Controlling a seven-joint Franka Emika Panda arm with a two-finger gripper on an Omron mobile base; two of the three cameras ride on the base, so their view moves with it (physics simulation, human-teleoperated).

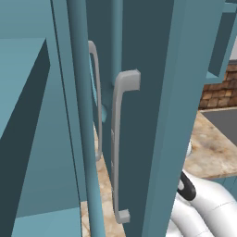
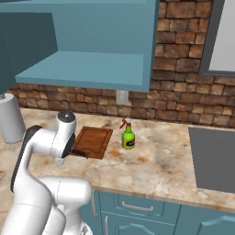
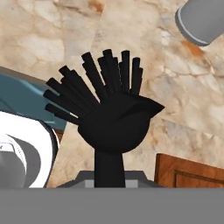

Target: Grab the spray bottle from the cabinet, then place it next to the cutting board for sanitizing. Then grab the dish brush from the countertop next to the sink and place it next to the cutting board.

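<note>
On the countertop (image 2: 156, 170), below the open teal cabinet (image 2: 92, 41), the green spray bottle (image 2: 128, 135) stands upright just right of the brown cutting board (image 2: 94, 141). At the board's left front corner the gripper (image 2: 81, 153) is closed on the handle of the black dish brush (image 3: 111, 116), whose bristled head fans out over the stone surface in the hand view, with a corner of the board at lower right. A grey cylinder (image 2: 10, 118) stands farther left by the wall.
</note>
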